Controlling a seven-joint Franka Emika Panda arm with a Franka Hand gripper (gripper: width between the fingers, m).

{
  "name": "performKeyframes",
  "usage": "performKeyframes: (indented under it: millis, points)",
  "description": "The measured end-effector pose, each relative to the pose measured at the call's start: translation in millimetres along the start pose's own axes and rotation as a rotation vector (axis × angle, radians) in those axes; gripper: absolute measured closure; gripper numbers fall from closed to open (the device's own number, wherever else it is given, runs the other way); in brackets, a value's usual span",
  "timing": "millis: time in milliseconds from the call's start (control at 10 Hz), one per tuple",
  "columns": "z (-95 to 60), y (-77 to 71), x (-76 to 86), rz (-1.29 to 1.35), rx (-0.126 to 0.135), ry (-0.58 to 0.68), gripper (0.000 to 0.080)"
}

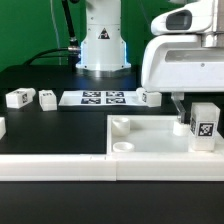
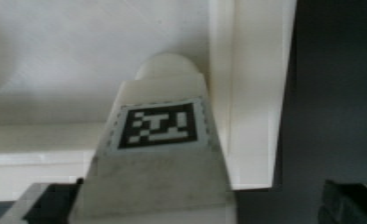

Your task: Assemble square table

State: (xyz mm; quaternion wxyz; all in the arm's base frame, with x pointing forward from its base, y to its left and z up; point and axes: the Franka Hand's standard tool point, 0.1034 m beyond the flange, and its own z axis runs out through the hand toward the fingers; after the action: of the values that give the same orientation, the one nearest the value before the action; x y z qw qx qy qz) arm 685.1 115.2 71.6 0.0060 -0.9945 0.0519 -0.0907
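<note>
The white square tabletop (image 1: 150,138) lies on the table at the exterior view's right, raised rim up, with round sockets in its corners. My gripper (image 1: 196,112) is open around a white leg (image 1: 205,126) with a square tag and the leg stands upright at the tabletop's right corner. In the wrist view the leg (image 2: 162,130) runs out between my dark fingers (image 2: 48,206), tag facing the camera, with the tabletop's rim (image 2: 251,100) right behind it. The leg rests on the tabletop.
Two loose legs (image 1: 18,98) (image 1: 47,97) lie at the back left, one leg (image 1: 150,97) beside the marker board (image 1: 100,98), another (image 1: 2,127) at the left edge. A long white rail (image 1: 60,166) runs along the front. The robot base (image 1: 100,45) stands behind.
</note>
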Motion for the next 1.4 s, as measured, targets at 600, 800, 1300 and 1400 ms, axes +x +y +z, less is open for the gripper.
performKeyframes:
  millis: [600, 800, 1300, 1400]
  points:
    - [1.7, 12.5, 1.6, 0.344, -0.014, 0.002, 0.0500]
    - [2.5, 19.8, 0.8, 0.670, 0.019, -0.016, 0.0500]
    - [1.7, 24.6, -5.9, 1.278, 0.102, -0.151, 0.0501]
    - [1.7, 24.4, -6.3, 1.354, 0.095, -0.158, 0.0501]
